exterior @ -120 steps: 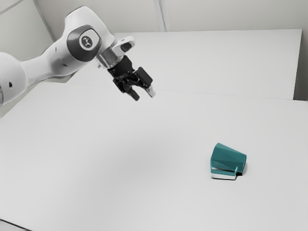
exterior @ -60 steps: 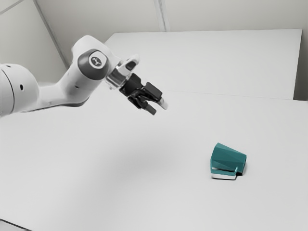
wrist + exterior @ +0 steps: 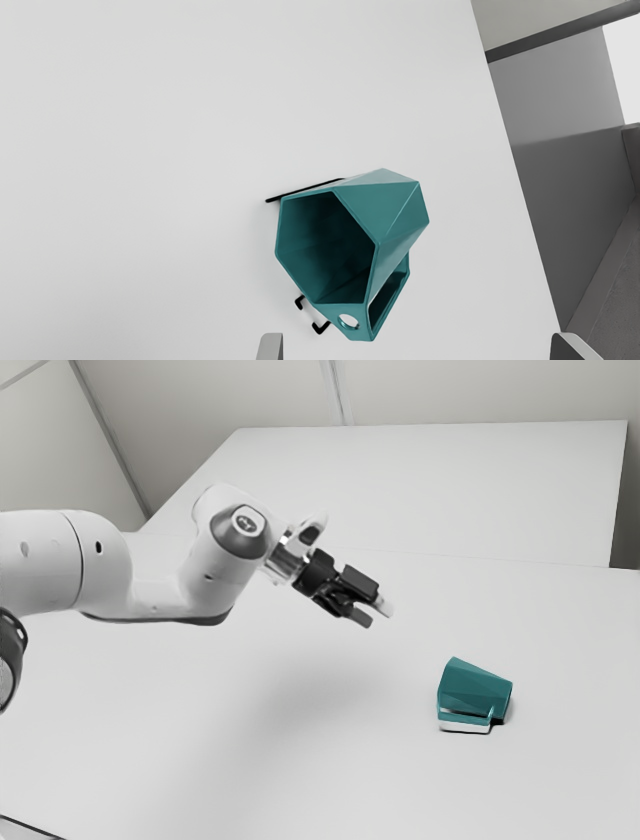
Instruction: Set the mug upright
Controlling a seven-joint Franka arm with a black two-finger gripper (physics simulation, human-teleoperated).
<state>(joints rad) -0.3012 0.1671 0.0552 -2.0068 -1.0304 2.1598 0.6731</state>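
Observation:
The black two-finger gripper (image 3: 377,614) hangs above the table, up and to the exterior view's left of the mug, its fingers apart with nothing between them. A teal faceted mug (image 3: 476,692) lies on its side on the table. In the wrist view the mug (image 3: 395,205) shows its dark open mouth and its angular handle, which has a round hole. The handle side lies nearest the fingertips of the open gripper (image 3: 417,346), and a gap separates them from the mug.
The white table (image 3: 250,740) extends around the mug. Its straight edge runs past the mug's base side in the wrist view, with grey walls and floor beyond. A pale panel (image 3: 430,490) stands behind in the exterior view.
The arm has moved down and toward the exterior view's right, bringing my gripper closer to the mug. The mug has not moved, and the fingers remain apart.

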